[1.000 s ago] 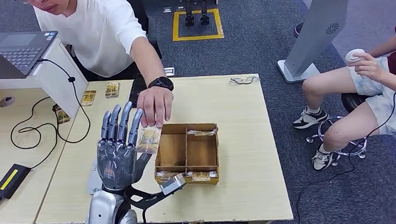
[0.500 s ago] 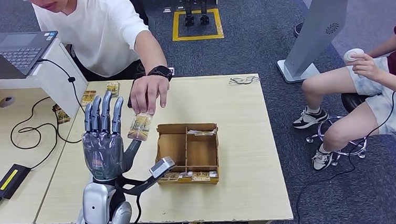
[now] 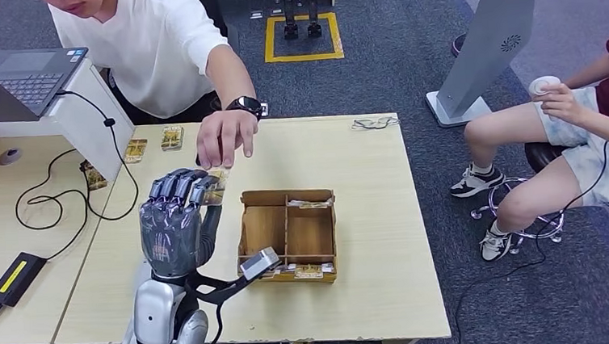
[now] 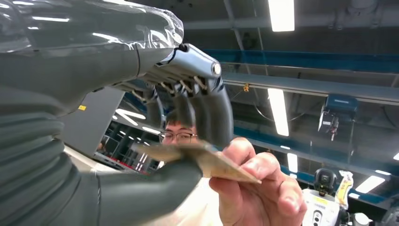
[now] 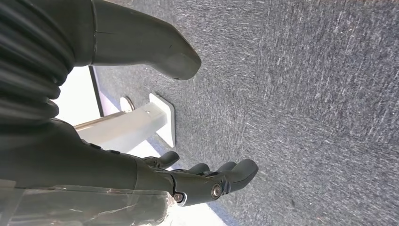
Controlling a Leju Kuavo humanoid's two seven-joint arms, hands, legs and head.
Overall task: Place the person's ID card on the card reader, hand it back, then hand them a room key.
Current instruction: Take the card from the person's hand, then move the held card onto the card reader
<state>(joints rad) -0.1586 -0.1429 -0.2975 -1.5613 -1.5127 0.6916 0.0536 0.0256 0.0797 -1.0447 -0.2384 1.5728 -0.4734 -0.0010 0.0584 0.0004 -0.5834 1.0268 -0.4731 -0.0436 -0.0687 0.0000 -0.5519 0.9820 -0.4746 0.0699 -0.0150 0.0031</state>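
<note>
left hand [image 3: 177, 221] fingers [image 4: 211, 110] pinch the card [image 4: 214, 162], seemingly half-hidden by the person's hand [image 3: 220, 139].

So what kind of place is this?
Probably a robotics lab staging a hotel check-in: light wooden table with brown compartmented card box, open grey laptop, and yellow-marked floor square behind.

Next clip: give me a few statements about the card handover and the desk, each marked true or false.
1. The left hand holds a card between thumb and fingers. True.
2. The person's hand also grips that card. True.
3. The wooden box stands on the floor. False: it stands on the table.
4. The right hand holds a room key. False: it holds nothing and hangs over carpet.
5. The laptop is closed. False: it is open.
</note>
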